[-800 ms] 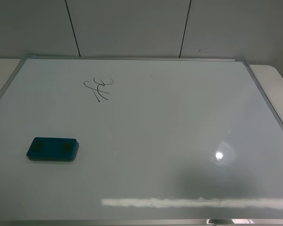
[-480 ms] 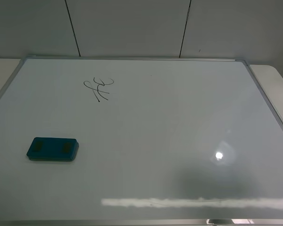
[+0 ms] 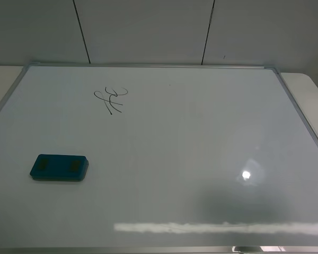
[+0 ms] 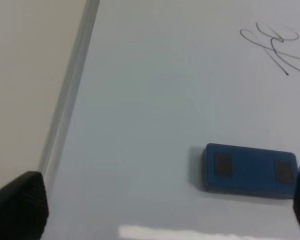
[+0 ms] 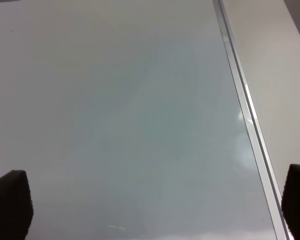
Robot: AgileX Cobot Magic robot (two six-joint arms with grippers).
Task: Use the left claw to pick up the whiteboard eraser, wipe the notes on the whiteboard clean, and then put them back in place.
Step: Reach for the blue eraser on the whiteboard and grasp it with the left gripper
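Note:
The teal whiteboard eraser (image 3: 59,167) lies flat on the left part of the whiteboard (image 3: 201,148). The black notes (image 3: 111,98) sit above it, toward the far left of the board. No arm shows in the exterior high view. In the left wrist view the eraser (image 4: 249,168) lies on the board ahead of my open left claw (image 4: 160,205), whose fingertips (image 4: 20,205) show at the frame's corners, and the notes (image 4: 273,46) are farther off. My right gripper (image 5: 155,205) is open and empty over bare board near the right frame (image 5: 245,110).
The whiteboard's silver frame (image 3: 148,65) runs along the far edge, with a pale tabletop (image 3: 307,92) beyond the right side and a white panelled wall (image 3: 148,29) behind. A light glare (image 3: 246,175) reflects on the board's right half.

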